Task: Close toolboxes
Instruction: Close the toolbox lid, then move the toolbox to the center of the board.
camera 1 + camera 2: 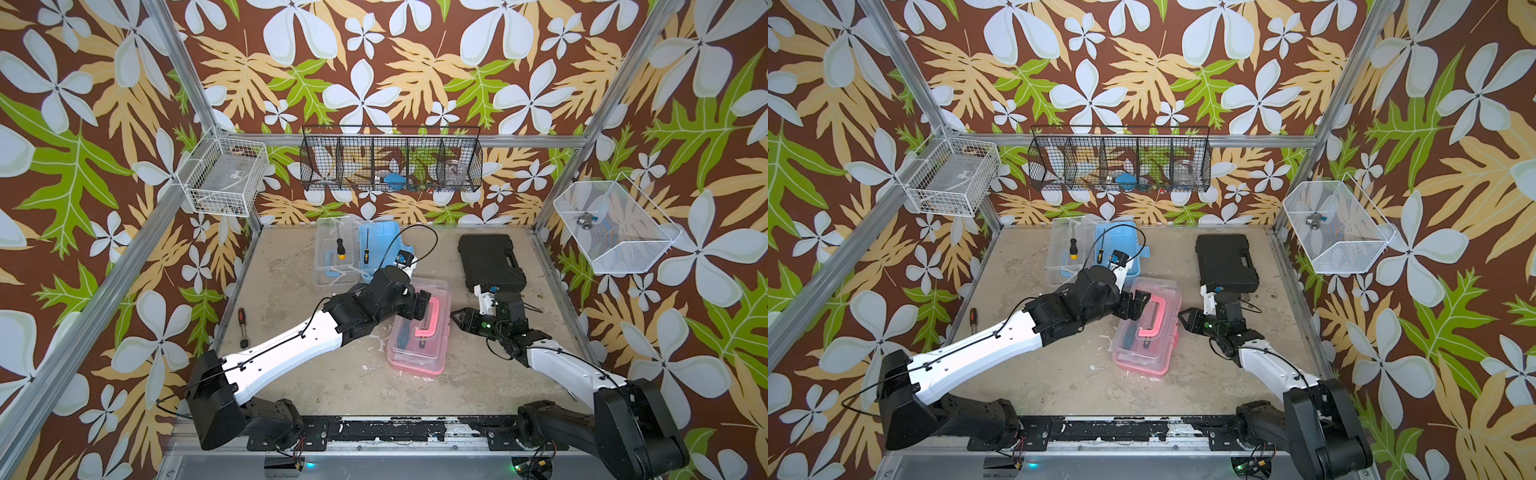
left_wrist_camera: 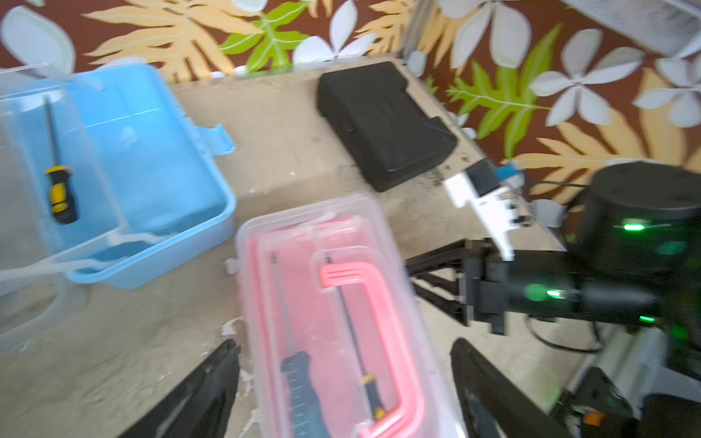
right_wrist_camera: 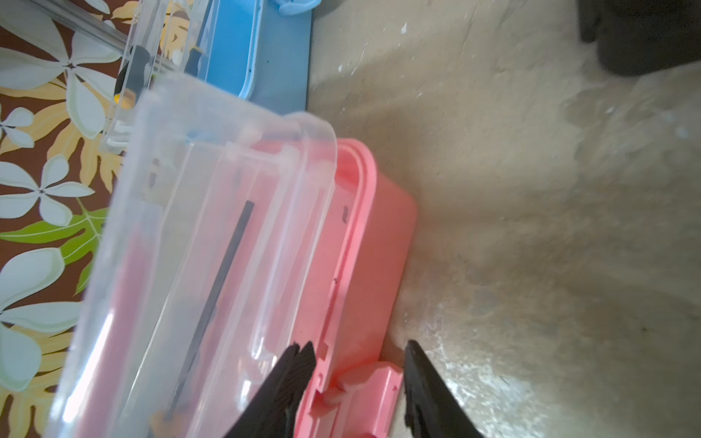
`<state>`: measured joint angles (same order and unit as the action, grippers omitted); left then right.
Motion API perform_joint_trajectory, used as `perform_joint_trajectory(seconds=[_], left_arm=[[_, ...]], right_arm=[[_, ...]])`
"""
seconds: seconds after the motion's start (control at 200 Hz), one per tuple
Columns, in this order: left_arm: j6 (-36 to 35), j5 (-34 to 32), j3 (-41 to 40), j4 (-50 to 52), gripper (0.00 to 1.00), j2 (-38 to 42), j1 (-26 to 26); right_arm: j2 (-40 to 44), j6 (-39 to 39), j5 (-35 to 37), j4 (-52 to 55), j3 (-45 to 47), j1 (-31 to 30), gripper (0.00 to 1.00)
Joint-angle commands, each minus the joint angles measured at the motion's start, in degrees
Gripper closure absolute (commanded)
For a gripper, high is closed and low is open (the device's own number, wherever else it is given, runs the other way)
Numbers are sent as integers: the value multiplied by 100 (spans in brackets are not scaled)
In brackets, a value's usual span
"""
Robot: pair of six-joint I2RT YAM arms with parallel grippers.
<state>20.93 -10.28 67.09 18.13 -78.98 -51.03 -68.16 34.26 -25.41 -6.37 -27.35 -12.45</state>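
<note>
Light-blue plastic is seen upper centre-left in both top views. There the blue toolbox (image 1: 380, 243) is laid open, its clear lid (image 1: 334, 253) flat to the left and a screwdriver (image 1: 366, 255) inside the base. At centre frame the pink toolbox (image 1: 417, 353) is found with its lid lowered. Above it the left gripper (image 2: 345, 345) is held with jaws spread wide, nothing gripped. At the box's right edge the right gripper (image 3: 356, 345) is seen, jaws partly apart astride the pink latch (image 3: 373, 383). A black case (image 1: 490, 262) is placed upper right.
</note>
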Motion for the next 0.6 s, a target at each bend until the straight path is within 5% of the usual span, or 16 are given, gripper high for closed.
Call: perform_joint_trajectory(seconds=[0.0, 0.591], left_arm=[[-34, 23, -220, -20, 14, -56, 128], [-226, 616, -286, -260, 9, -1355, 130]], right_arm=[[73, -165, 205, 604, -95, 105, 52], [593, -445, 9, 1333, -255, 254, 32]])
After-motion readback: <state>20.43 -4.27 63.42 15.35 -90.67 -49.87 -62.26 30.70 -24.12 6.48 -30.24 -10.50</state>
